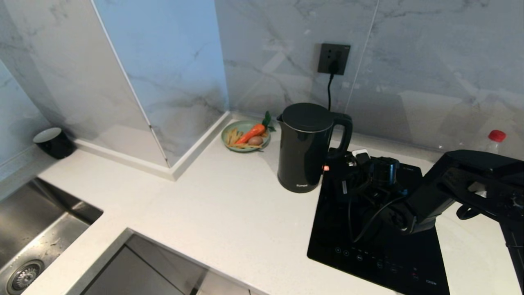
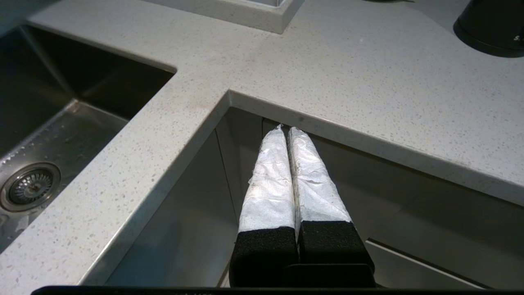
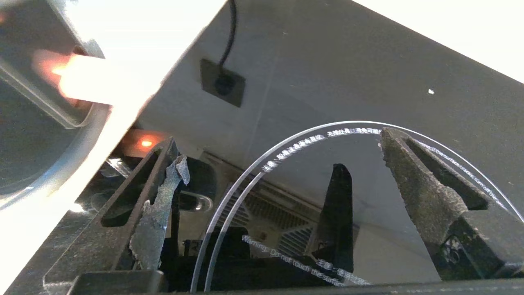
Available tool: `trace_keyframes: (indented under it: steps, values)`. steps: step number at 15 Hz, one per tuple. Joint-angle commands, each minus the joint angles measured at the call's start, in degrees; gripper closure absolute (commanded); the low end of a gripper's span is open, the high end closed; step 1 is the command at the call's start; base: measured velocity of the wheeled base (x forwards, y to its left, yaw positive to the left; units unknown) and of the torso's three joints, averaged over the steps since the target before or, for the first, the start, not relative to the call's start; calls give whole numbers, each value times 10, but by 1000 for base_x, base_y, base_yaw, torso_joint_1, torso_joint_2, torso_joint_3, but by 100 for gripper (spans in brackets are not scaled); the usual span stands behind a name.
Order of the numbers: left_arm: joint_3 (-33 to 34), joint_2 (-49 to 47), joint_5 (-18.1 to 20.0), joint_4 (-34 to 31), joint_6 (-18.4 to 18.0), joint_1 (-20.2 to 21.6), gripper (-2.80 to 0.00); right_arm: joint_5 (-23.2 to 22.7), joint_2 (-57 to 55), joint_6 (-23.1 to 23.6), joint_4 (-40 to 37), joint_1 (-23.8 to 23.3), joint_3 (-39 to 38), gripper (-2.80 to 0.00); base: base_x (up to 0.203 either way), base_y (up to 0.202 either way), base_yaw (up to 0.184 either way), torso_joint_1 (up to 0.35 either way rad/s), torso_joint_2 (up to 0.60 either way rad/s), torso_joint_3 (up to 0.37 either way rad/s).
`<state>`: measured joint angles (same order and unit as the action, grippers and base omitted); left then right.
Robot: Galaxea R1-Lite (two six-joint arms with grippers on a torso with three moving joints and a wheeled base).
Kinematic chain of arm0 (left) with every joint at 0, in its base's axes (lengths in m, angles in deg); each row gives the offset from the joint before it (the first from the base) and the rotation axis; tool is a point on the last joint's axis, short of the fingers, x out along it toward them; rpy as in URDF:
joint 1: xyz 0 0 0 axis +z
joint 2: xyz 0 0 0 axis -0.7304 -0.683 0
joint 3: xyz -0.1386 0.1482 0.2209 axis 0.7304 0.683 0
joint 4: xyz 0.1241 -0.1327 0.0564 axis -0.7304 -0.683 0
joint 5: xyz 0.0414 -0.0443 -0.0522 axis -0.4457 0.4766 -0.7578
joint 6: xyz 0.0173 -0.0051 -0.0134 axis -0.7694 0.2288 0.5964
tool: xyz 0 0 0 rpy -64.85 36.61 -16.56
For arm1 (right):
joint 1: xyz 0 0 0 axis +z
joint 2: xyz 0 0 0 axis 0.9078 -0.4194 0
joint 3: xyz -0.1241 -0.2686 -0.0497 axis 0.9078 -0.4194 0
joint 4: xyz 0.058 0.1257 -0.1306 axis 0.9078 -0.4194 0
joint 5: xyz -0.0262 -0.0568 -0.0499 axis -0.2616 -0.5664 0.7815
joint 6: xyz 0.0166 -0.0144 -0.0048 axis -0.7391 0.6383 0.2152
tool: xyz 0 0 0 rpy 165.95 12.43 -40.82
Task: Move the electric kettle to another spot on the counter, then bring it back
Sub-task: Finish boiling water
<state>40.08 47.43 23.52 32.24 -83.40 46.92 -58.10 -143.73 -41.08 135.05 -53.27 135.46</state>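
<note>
One speckled white stone counter spreading across mid-frame, broad and flat, room enough for a shift. Inset at lower right, glassy black cooktop. Just left of it, centre frame, kettle: tall, glossy, upright, handle turned right toward the reaching arm. Right gripper low over the glass near that handle, fingers spread wide, holding nothing, seemingly lined up for a grasp. Left gripper parked below the counter edge, taped fingers pressed together, empty.
</note>
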Motion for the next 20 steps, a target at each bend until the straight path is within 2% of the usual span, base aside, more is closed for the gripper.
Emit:
trace_keyframes:
  steps: [1, 7, 20]
  values:
    - [0, -1, 0, 0, 1, 0, 0, 1, -9, 0, 3, -1, 7, -280, 0, 0, 0, 0, 0, 0]
    - [0, -1, 0, 0, 1, 0, 0, 2, -35, -8, 9, -4, 39, -280, 0, 0, 0, 0, 0, 0]
    - [0, 0, 0, 0, 0, 0, 0, 5, -22, -26, 47, 2, 42, -280, 0, 0, 0, 0, 0, 0]
